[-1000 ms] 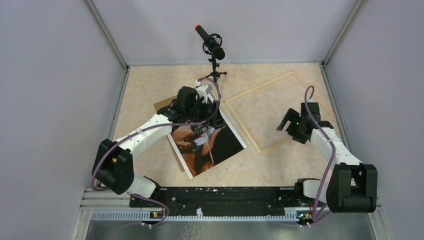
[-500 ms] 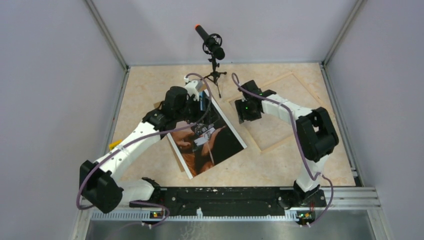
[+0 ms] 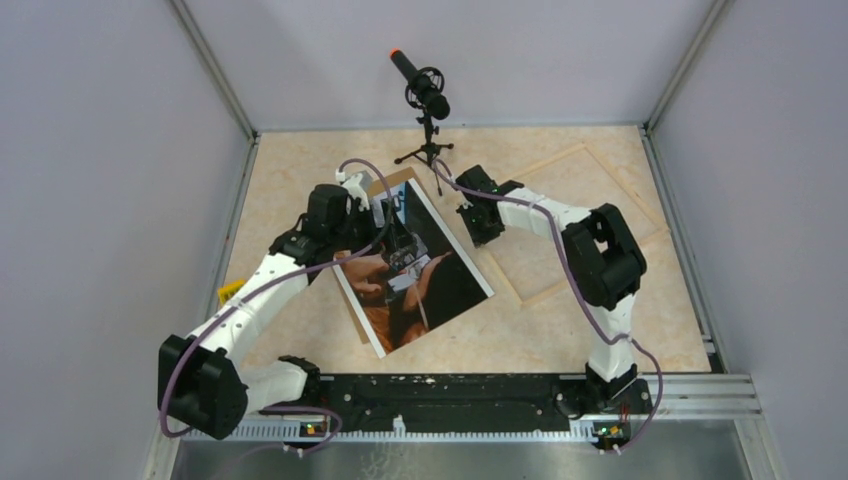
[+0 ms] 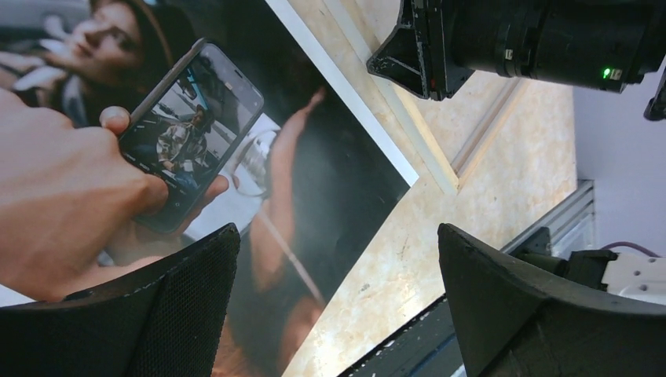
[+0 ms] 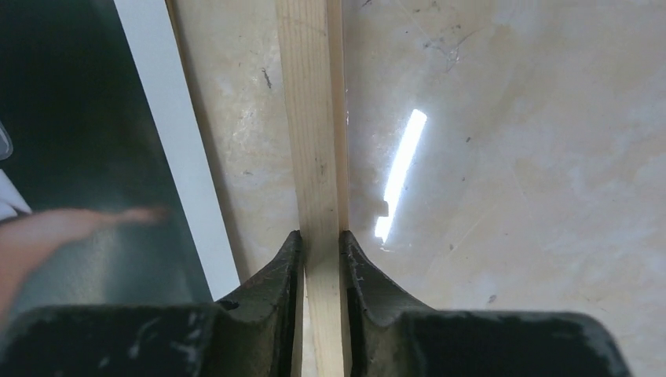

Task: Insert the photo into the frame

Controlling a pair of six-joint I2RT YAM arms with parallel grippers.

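1. The left gripper hung left of centre in the top view, over the upper part of the photo. In the left wrist view its jaws stood spread as wide as they go, with nothing between them. The two black, finely textured fingertips sat in the lower corners of that view, above the print, and whether they touched it could not be told.
2. The photo lay flat and tilted on the table, at the centre of the top view. It was a thin glossy rectangle. Its picture was dark, in brown and black, and showed a hand holding a phone. A white margin ran along its edges.
3. A corner of a plain brown board showed from under the photo's upper edge.
4. The right gripper reached down just right of the photo's upper right edge. In the right wrist view its jaws were nearly closed, and the dark scuffed fingers pressed against both sides of the frame's near rail.
5. The frame lay flat in the right half of the top view. It was a large rectangle of narrow, pale raw wood with visible grain, and its left rail ran just beside the photo's white margin.
6. The table was a pale, marbled beige surface with a sheen.
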